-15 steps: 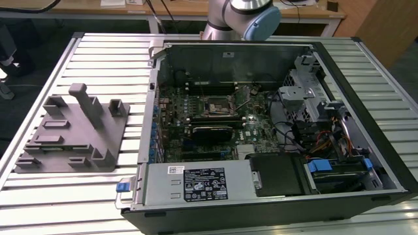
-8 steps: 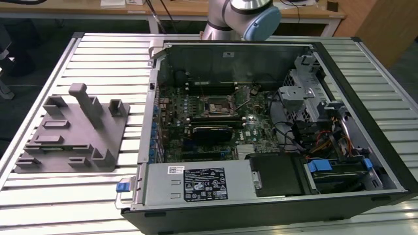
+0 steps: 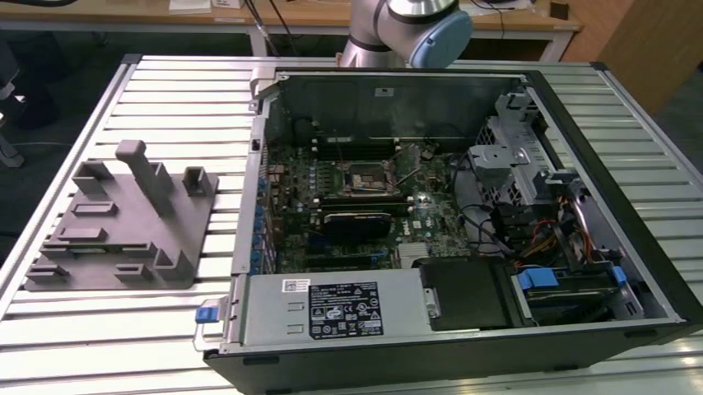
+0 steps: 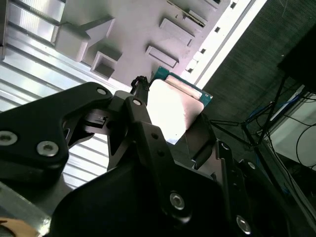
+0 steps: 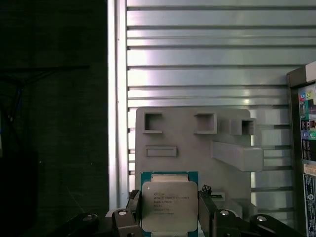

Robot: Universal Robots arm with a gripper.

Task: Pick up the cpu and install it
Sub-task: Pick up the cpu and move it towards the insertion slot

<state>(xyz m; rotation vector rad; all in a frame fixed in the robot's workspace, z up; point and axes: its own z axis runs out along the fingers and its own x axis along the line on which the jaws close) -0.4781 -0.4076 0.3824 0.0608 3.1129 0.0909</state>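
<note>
Ext. view: one arm (image 3: 407, 29) is seen at the far side of the slatted bench (image 3: 165, 90). On the bench, one grey fixture (image 3: 121, 230) w/ upright posts is set toward the exterior view's left and one open PC case (image 3: 615, 123) toward the exterior view's right, the two apart. One socket (image 3: 363, 177) on the motherboard (image 3: 291, 206) is judged empty, so install is taken as not yet done. Second wrist view: one cpu (image 4: 175, 106) is pinched by its edges in the gripper (image 4: 170, 118), a black finger pressed against each of two opposite sides; the fixture is seen beyond it, w/ the bench edge close by. First wrist view: the cpu is held between the two fingers (image 5: 206, 215), metal top toward the camera, over one end of the fixture; it's lifted clear, not touching. The PC case is seen well apart from the cpu. Progress, as judged: grasp done; seating in the socket is left. Count: 1 cpu, 1 gripper, 1 fixture, 1 PC case, 1 socket.
</note>
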